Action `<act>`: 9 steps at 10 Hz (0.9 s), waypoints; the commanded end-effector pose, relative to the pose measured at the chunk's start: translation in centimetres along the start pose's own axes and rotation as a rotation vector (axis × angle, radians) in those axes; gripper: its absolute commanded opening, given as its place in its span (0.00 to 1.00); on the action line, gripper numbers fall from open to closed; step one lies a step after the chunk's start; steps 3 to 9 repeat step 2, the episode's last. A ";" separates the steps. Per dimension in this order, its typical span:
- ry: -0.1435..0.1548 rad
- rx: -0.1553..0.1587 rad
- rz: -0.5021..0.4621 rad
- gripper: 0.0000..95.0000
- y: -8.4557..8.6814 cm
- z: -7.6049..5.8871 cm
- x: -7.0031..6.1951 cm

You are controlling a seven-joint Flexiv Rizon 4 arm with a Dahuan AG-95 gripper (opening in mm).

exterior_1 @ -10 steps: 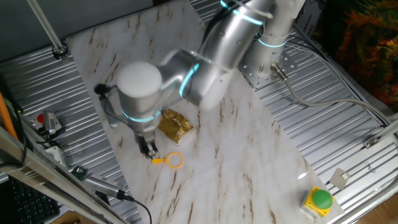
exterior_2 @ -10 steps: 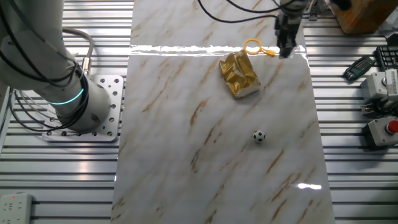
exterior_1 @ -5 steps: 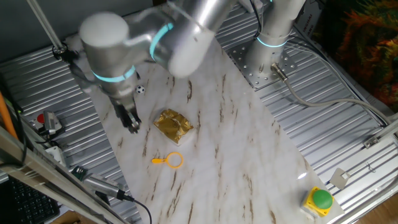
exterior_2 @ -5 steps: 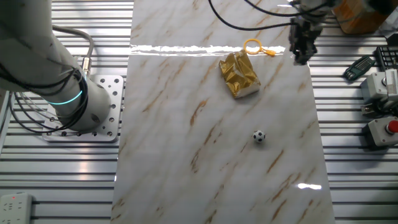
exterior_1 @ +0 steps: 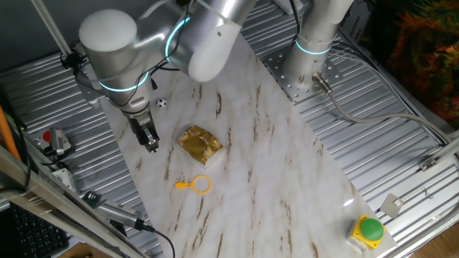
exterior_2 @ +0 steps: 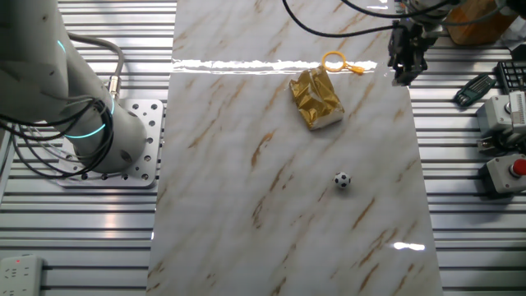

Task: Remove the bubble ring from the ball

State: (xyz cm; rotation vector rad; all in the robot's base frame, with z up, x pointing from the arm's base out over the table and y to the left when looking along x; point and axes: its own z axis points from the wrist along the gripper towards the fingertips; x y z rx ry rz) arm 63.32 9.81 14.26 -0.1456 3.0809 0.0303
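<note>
covering ribbed metal table (exterior_1: 401, 150), veined marble board (exterior_2: 279, 214).

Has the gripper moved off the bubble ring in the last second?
Yes. The gripper has gone from beside the bubble ring up and off to the side.

Orange bubble ring (exterior_1: 198, 185) lies flat, far from ball (exterior_2: 342, 180).

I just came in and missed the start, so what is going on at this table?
The arm's gripper hangs over the edge of the marble board, holding nothing; whether it is open is hard to tell. The bubble ring lies flat on the board beside the gold foil packet. The ball sits well apart from the ring, on the packet's other side, so the ring is off the ball.
</note>
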 end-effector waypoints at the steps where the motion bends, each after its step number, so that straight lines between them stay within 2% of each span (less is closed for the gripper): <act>1: 0.012 -0.023 -0.031 0.40 -0.1 0.0 0.2; 9: 0.016 -0.026 -0.039 0.40 -0.1 0.0 0.2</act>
